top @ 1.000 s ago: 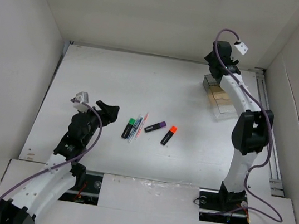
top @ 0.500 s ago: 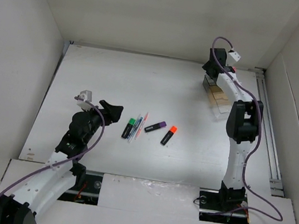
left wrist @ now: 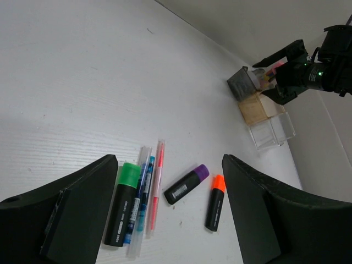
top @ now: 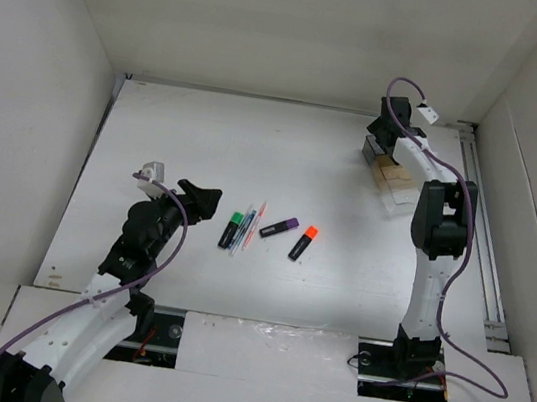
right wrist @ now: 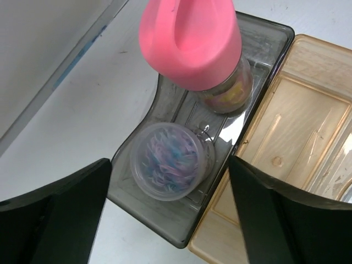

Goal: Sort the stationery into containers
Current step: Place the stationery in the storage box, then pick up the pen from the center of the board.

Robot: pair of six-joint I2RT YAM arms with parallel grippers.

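White table carries all items; walls of the same colour enclose it on three sides.

Left arm sits low at the near left. The left gripper is above the table with its jaws spread wide and nothing between them, just left of the loose stationery.

Right arm reaches to the far right corner. The right gripper hangs over the organizer, jaws wide apart and holding nothing.

Clear plastic desk organizer stands at the far right of the table. Its smoky-grey compartment is at the far end, an amber-tinted compartment adjoins it, and a clear compartment is nearest.

Loose items lie in a group at mid-table, well apart from the organizer:
- green-and-black highlighter, leftmost, flat;
- orange-and-black highlighter, rightmost, flat;
- purple-and-black marker, between the pens and the orange highlighter, lying at an angle;
- blue pen and thin orange pen, side by side just right of the green highlighter.

Inside the grey compartment:
- pink-capped clear bottle, standing roughly upright;
- small clear round piece, lying on the floor just beside the bottle, with coloured flecks visible through it.

Whether the two touch cannot be told.
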